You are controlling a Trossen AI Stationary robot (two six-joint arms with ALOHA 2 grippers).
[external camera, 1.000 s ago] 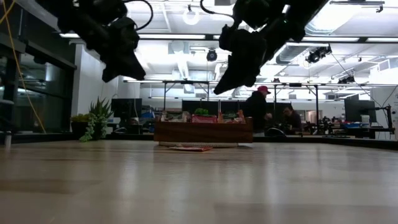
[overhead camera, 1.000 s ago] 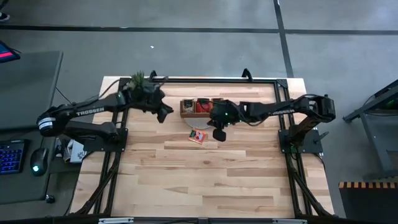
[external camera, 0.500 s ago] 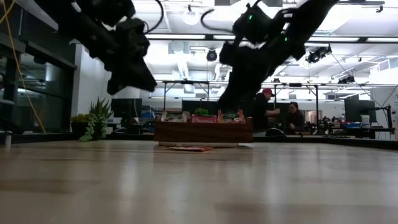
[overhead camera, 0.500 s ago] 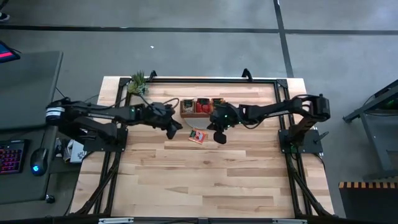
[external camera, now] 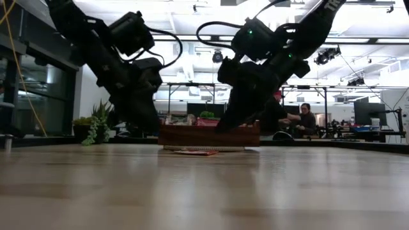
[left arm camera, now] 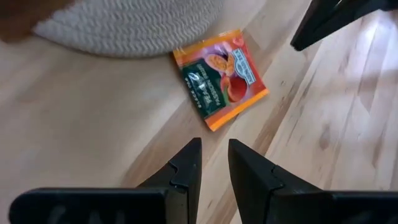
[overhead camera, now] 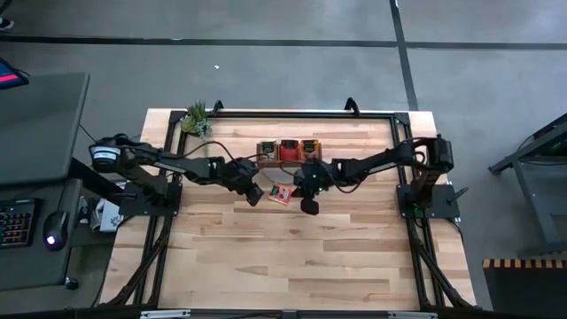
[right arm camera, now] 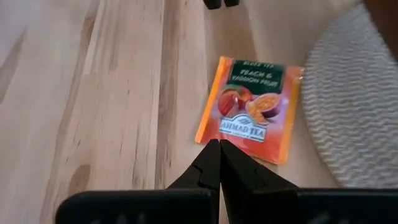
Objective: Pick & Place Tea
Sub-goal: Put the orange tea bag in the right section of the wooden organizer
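Left claw (left arm camera: 213, 163): fingers sitting slightly apart, gripping nothing, hovering near an orange tea sachet (left arm camera: 219, 78). Right claw (right arm camera: 219, 163): fingers pressed together, empty, pointing at the same sachet from the opposite side. Wrist views are showing the label print and a woven mat (right arm camera: 342, 99) touching the sachet; the high view is not resolving these. Wooden tray (overhead camera: 288, 151): standing on the woven mat behind the sachet, holding more sachets.
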